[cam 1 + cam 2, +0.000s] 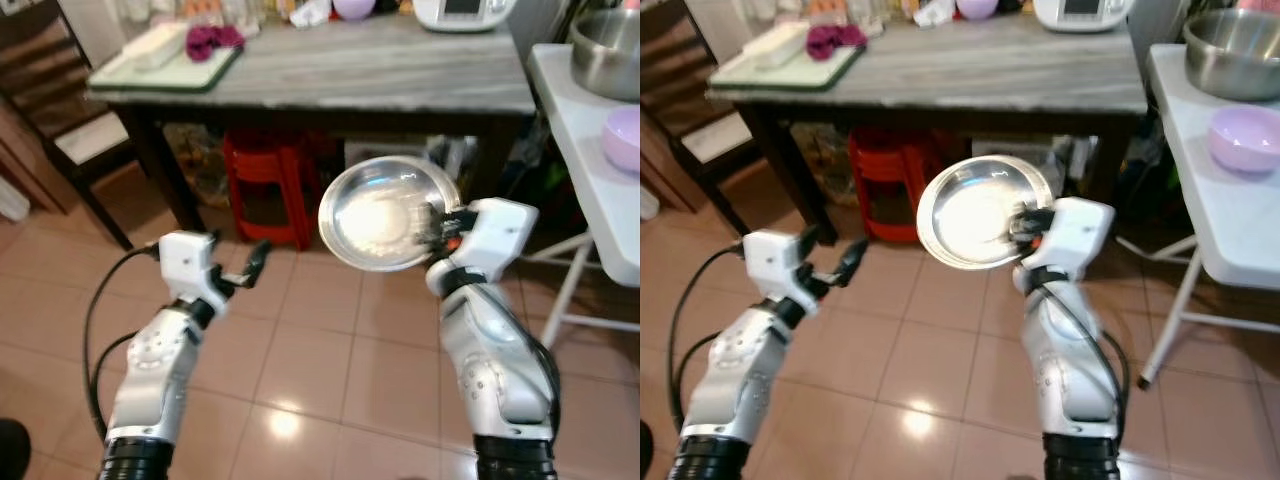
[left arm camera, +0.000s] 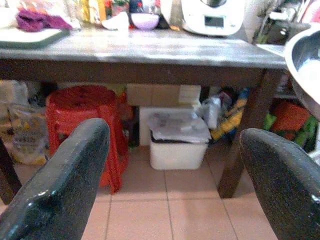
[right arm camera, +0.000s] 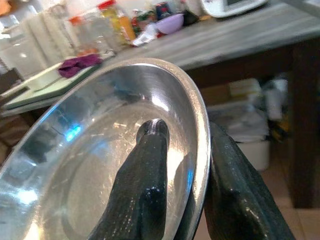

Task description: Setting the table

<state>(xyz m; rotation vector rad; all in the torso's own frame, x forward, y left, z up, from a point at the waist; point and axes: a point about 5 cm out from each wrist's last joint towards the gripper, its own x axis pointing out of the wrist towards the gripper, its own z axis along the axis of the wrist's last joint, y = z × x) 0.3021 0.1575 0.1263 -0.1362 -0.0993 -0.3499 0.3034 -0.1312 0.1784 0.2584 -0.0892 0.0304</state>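
The right claw (image 1: 432,228) is pinching the rim of a shiny steel plate (image 1: 385,213), one black finger (image 3: 145,185) pressed inside the dish and the other behind its edge. The plate is held up in the air over the tiled floor (image 1: 300,360), tipped so its hollow faces back toward the robot, well short of the grey table (image 1: 400,70) that stands farther off.

The left claw (image 1: 245,270) is held out at about the same height on the left, its fingers (image 2: 60,190) spread wide with nothing between them, pointing toward the underside of the table.

Under the grey table there is a red plastic stool (image 1: 265,185) on the left, and to its right a white bin (image 2: 177,145) with bags and clutter packed beside it. On the tabletop, at the far left, sits a green-edged tray (image 1: 165,60) with a purple cloth (image 1: 210,40) on it. Along the far edge are a small lilac bowl (image 1: 977,8), some jars and packets too blurred to make out, and a white kitchen appliance (image 1: 460,12).

To the right stands a white folding table (image 1: 1230,210), carrying a pale purple bowl (image 1: 1243,138) near its front and a big steel mixing bowl (image 1: 1232,52) farther back. A dark wooden chair (image 1: 60,110) stands at the far left beside the grey table.
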